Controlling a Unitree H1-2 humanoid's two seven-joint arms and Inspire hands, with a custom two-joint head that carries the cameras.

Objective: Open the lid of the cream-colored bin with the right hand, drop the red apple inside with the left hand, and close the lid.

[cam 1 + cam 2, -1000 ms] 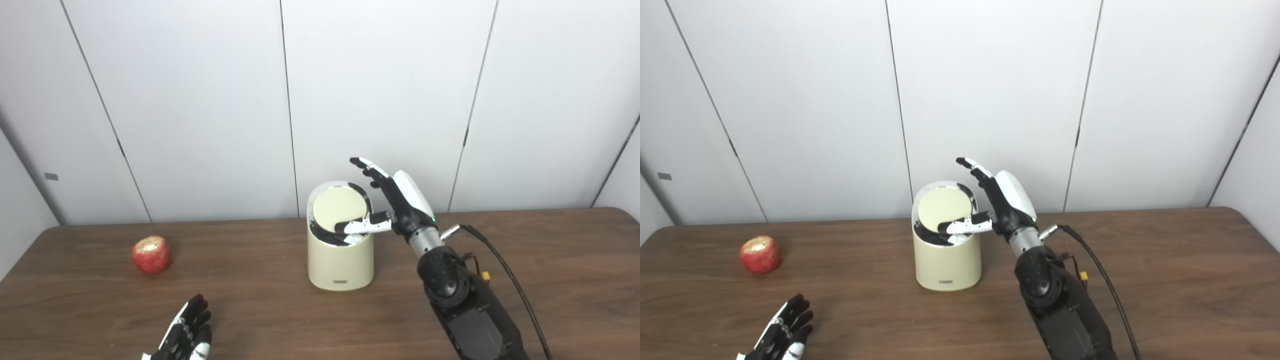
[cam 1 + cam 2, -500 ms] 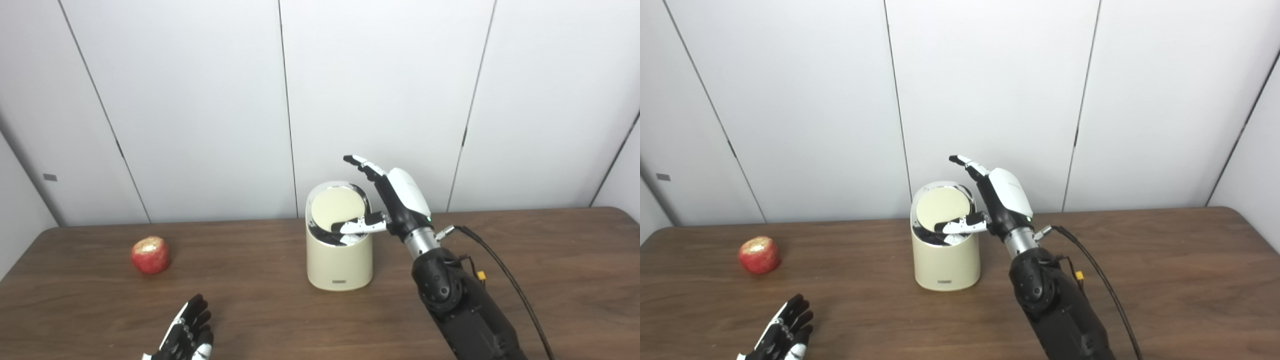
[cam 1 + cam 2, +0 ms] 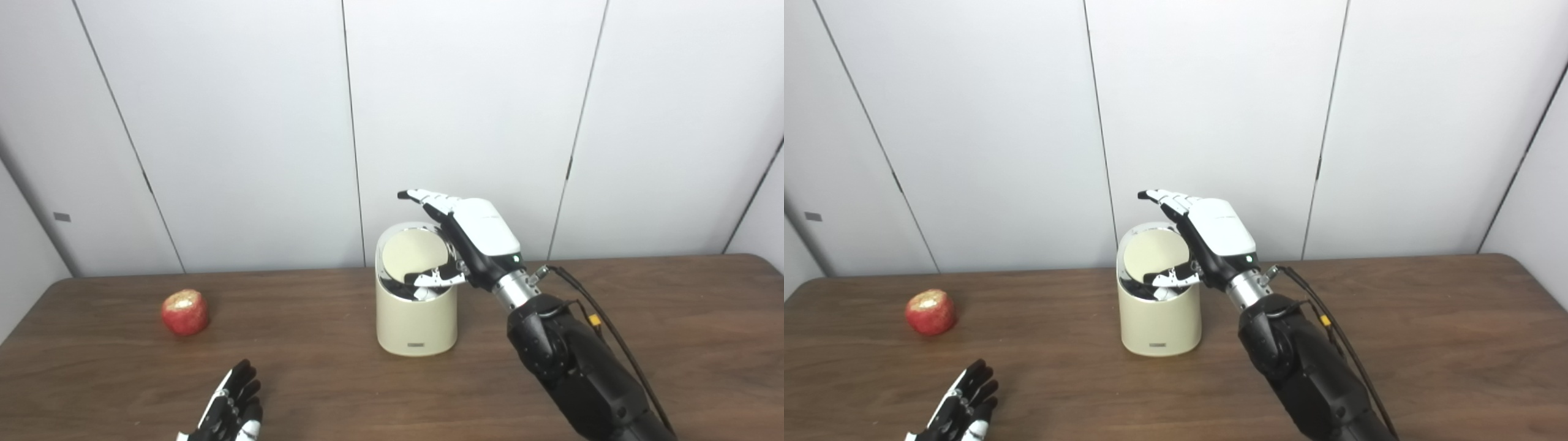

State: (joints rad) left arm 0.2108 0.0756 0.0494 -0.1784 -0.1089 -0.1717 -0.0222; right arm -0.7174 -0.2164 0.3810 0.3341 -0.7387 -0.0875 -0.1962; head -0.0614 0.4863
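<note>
The cream-colored bin (image 3: pixel 416 321) stands in the middle of the brown table (image 3: pixel 674 318). Its round lid (image 3: pixel 407 255) is shut inside the shiny rim, with a dark glossy band showing along the front. My right hand (image 3: pixel 474 236) is open above the bin's right side, palm turned down, fingers reaching left over the lid, thumb lying on the lid's front edge. The red apple (image 3: pixel 185 312) rests far left on the table. My left hand (image 3: pixel 229 413) lies open near the front edge, well short of the apple, partly cut off by the picture's bottom.
White wall panels rise right behind the table's back edge. A black cable (image 3: pixel 606 331) trails along my right forearm.
My right hand has rolled palm-down and swung left over the bin; its fingers now stretch across the lid. The lid still looks shut. Apple and left hand are unmoved.
</note>
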